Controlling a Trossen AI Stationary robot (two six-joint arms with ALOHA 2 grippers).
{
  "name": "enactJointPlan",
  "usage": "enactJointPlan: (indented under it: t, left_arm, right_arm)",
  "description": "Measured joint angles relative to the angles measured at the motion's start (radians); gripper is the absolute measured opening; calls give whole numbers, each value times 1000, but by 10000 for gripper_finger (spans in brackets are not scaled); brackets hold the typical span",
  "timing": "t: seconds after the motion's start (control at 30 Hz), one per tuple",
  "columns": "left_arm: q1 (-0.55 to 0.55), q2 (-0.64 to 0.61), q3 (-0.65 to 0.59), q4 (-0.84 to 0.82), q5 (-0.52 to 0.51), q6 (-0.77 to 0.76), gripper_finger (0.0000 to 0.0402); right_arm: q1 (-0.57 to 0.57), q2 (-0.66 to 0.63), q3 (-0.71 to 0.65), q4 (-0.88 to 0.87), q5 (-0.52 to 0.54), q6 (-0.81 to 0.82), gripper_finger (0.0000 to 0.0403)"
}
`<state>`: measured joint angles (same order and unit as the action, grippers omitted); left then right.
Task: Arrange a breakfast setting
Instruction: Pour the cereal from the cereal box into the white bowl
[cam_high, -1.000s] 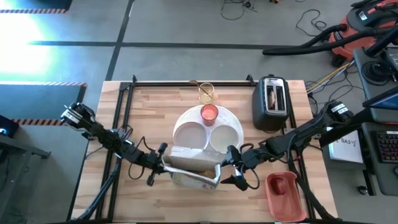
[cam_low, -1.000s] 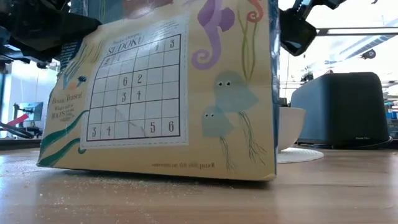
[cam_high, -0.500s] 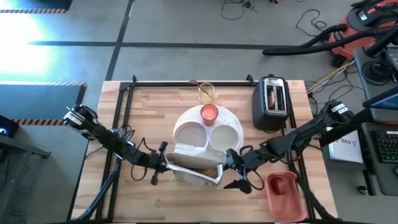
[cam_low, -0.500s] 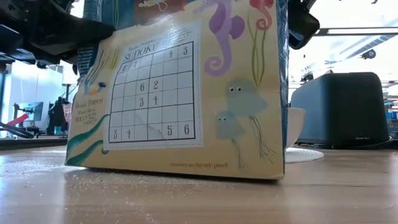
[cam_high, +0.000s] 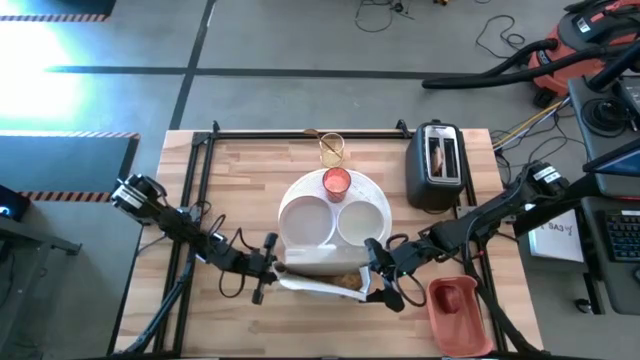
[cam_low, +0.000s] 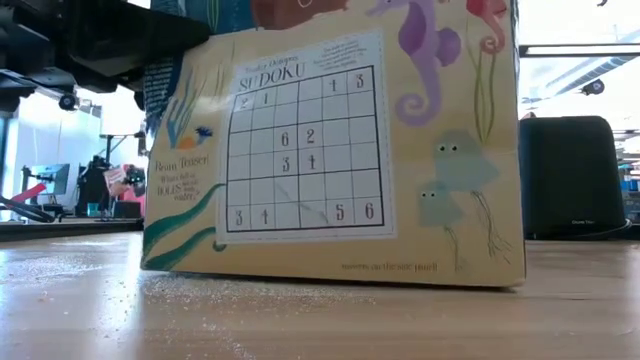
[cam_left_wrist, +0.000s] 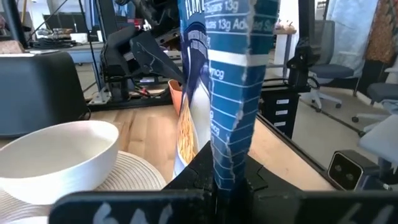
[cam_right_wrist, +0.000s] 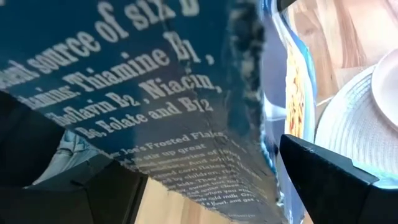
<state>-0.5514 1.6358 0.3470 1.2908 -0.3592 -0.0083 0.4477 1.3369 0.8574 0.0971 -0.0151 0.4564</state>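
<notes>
Cereal box (cam_high: 318, 272): stands on the counter (cam_high: 250, 175) beside the large round white plate (cam_high: 300, 190), between both arms.
Left end effector (cam_high: 270, 268): clamped shut on the cereal box's edge.
Right end effector (cam_high: 375, 275): fingers spread wide around the box's other end.
High view: small red cup (cam_high: 336, 181) and small white bowl (cam_high: 357, 222) on the plate; clear glass (cam_high: 331, 149), toaster (cam_high: 437, 163).
Low view only: sudoku panel (cam_low: 305, 145) faces the camera.
Change: box stands more upright and has shifted toward the right arm.
</notes>
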Motion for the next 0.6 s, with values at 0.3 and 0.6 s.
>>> enactJointPlan:
  t: [0.3,0.6]
  left_arm:
    - [0,6,3,22,2,-19,0]
    - [1,5,22,43,68,-19,0]
  right_arm:
    - [0,0,0,-2,16,3,364]
    - [0,0,0,5,83,7,364]
